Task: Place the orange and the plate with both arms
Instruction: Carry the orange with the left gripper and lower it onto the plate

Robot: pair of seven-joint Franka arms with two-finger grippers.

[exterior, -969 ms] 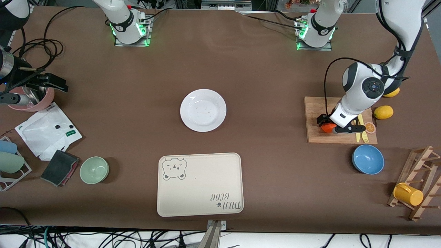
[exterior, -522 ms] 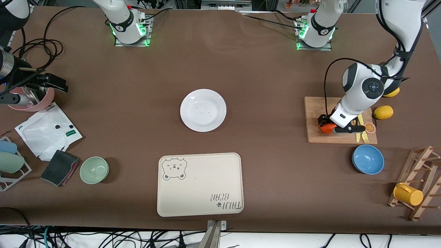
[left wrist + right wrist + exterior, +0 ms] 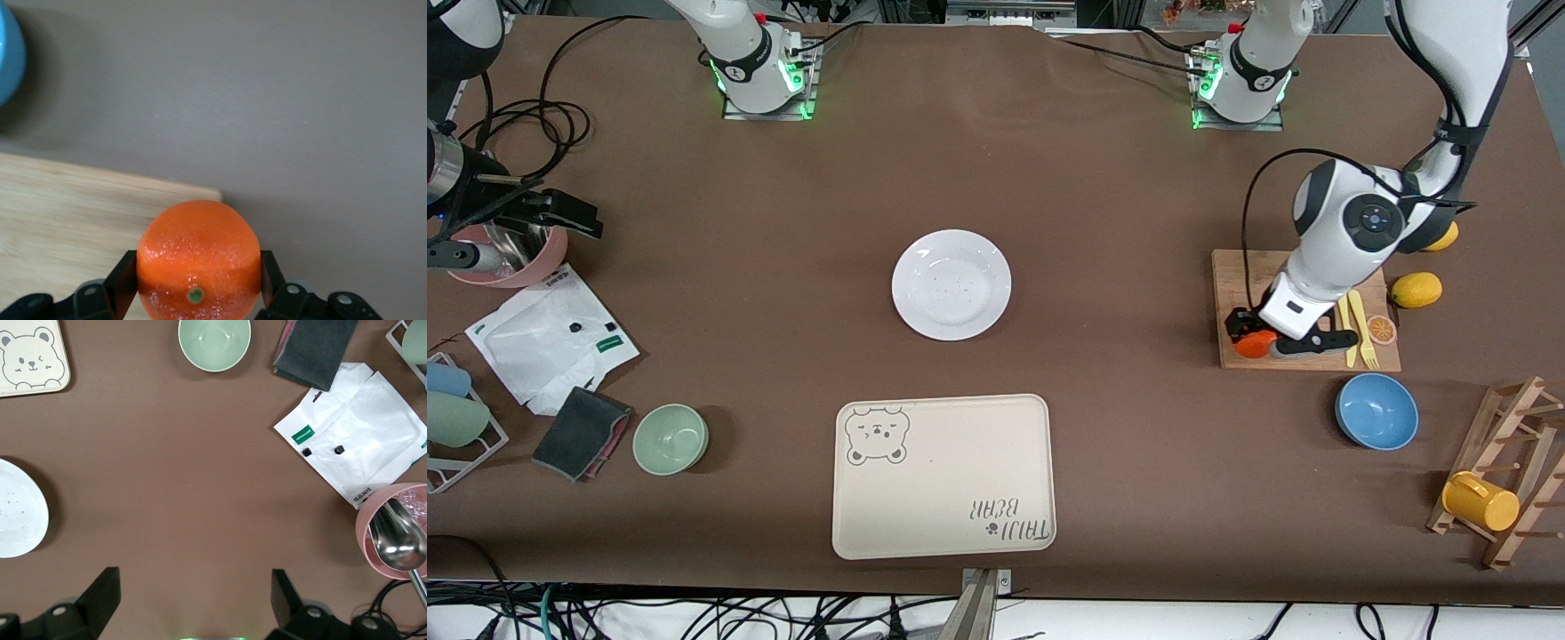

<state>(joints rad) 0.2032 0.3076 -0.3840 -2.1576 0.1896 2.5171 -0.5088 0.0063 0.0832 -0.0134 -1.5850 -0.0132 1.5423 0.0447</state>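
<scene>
Since a second ago the left gripper has closed on the orange and shifted with it toward the cutting board's corner nearest the plate's side; the arm's white wrist is now sitting higher over the board.

Left wrist view: the fingers are pressing the orange from both sides, clamped tight, with the fruit hanging over the cutting board's corner edge and brown tablecloth showing past it. A sliver of the blue bowl is showing at the picture's edge.

Landmark: cutting board.
- Yellow fork and orange slice are lying on the board, toward the left arm's end.
- Two lemons are sitting just off the board at that same end.
- Blue bowl is standing nearer the front camera than the board.
- Plate is lying well apart from the board, toward the right arm's end, about mid-table, bare.
- Bear-print tray is lying nearer the camera than the plate.

Right gripper is waiting over the pink cup at the right arm's end of the table, its fingers standing wide apart, holding nothing. Green bowl is sitting nearer the camera from there.
</scene>
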